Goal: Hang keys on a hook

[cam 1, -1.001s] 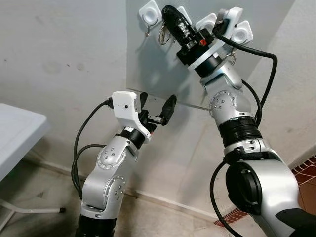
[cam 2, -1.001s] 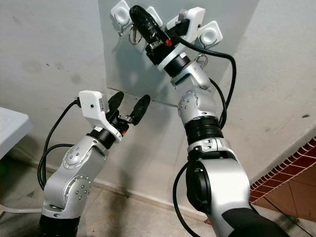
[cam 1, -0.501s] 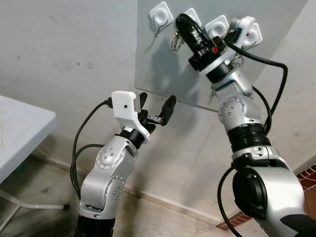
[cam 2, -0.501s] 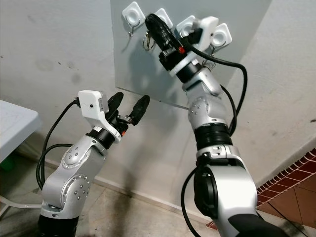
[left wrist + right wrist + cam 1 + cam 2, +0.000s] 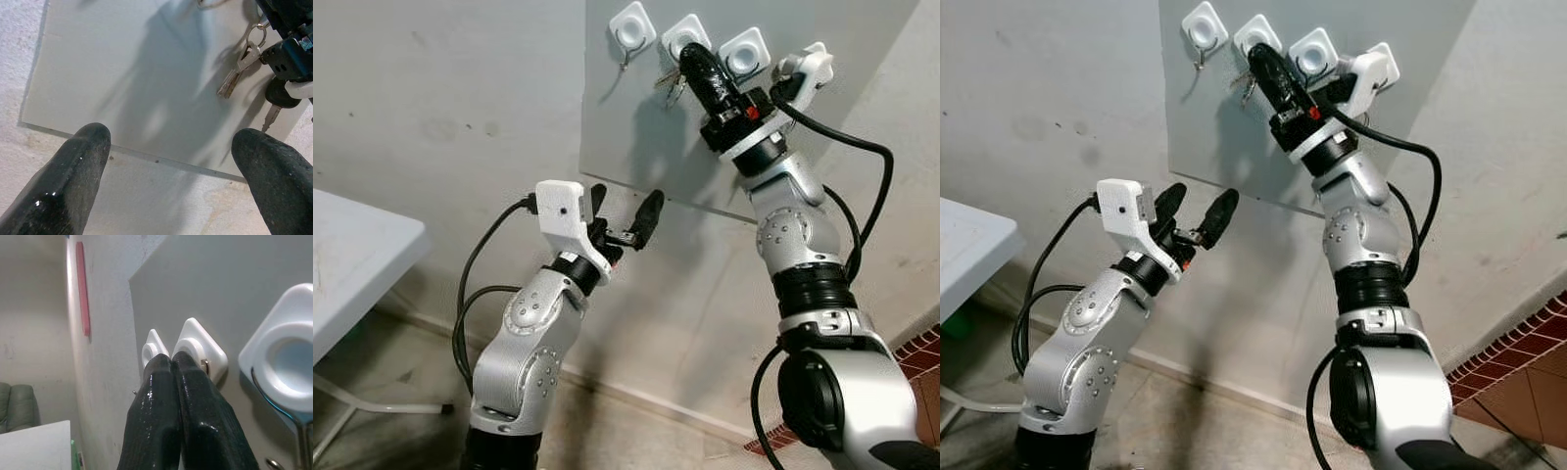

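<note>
Keys (image 5: 672, 86) dangle at the second hook (image 5: 682, 40), right hand (image 5: 693, 57) pinched shut there; left hand (image 5: 625, 217) hovers wide below the board (image 5: 636, 137).

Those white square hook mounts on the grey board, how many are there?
4, in a row along the grey wall board: the leftmost, the second at the right gripper fingertips, the third, and the fourth partly hidden behind the wrist.
</note>
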Controlling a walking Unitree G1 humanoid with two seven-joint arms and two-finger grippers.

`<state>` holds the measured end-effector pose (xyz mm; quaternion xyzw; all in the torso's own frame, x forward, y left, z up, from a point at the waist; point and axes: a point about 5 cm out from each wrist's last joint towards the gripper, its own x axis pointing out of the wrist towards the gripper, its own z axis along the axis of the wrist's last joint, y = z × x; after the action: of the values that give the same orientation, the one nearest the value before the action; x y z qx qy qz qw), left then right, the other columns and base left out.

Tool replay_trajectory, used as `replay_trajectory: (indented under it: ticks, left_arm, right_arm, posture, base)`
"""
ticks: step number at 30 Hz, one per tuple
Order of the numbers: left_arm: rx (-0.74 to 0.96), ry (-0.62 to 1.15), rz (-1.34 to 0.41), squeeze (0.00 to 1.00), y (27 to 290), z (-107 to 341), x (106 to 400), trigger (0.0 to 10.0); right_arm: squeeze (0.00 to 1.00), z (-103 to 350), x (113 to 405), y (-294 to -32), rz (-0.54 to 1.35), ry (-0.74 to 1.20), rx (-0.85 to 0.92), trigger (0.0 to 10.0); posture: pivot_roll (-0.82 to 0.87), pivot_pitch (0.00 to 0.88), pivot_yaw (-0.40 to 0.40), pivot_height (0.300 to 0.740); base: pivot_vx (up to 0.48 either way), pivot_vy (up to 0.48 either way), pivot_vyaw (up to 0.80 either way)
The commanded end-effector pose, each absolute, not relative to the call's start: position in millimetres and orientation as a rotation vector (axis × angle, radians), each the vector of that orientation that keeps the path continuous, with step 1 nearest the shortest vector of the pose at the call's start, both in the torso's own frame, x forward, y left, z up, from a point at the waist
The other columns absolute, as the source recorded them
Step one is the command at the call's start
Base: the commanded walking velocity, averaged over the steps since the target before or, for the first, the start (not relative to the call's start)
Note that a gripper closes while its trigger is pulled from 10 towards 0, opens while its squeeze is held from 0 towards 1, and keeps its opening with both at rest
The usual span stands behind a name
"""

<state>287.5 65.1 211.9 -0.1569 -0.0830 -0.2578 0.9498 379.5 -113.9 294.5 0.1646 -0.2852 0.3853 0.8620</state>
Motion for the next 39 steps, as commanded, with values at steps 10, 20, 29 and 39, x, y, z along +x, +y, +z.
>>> replay_trajectory:
  ticks: [10, 20, 29, 39]
  left_arm:
    - [-0.319, -0.180, -0.548, 0.00, 61, 217, 284, 10.0]
    - [-0.320, -0.181, -0.547, 0.00, 60, 218, 284, 10.0]
    - [-0.321, -0.178, -0.541, 0.00, 60, 217, 284, 10.0]
    - [-0.321, -0.174, -0.540, 0.00, 61, 216, 284, 10.0]
  right_arm:
    - [0.00, 292, 378, -123, 0.775, -0.585, 0.335, 10.0]
    - [1.00, 294, 376, -118, 0.811, -0.591, 0.345, 10.0]
    - [1.00, 298, 372, -111, 0.865, -0.621, 0.314, 10.0]
    - [1.00, 304, 368, -109, 0.897, -0.663, 0.327, 10.0]
  posture:
    - [0.01, 0.101, -0.092, 0.714]
    - [0.02, 0.097, -0.095, 0.714]
    - [0.02, 0.105, -0.097, 0.714]
    - [0.01, 0.107, -0.096, 0.714]
  base:
    - [0.000, 0.000, 0.00]
    - [0.000, 0.000, 0.00]
    - [0.000, 0.000, 0.00]
    - [0.000, 0.000, 0.00]
